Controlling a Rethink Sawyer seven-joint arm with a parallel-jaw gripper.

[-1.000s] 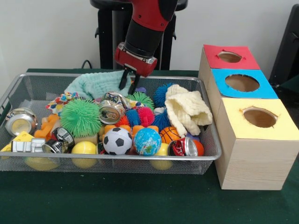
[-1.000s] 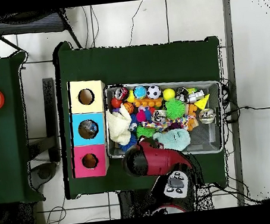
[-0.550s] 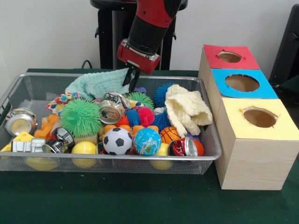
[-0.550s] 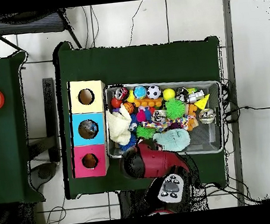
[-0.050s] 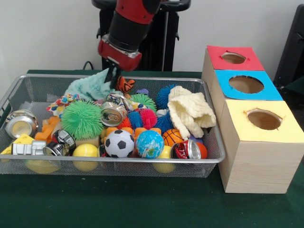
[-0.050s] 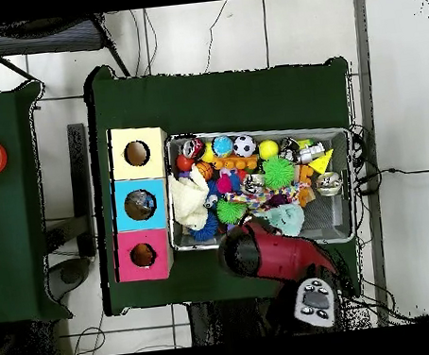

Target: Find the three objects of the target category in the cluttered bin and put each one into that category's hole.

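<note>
In the wire bin (image 5: 28, 85), the soft green cloth (image 5: 88, 88) lies at the back. My claw (image 5: 113, 76) is at it; I cannot tell how the claw stands, open or closed. The 3 hole boxes (image 5: 247, 85) sit beside the bin.

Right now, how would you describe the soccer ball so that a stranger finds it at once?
Look in the wire mesh bin, along its near rim, about the middle. The soccer ball sits there between a plain yellow ball and a blue globe ball. Only it is white with black patches.
</note>
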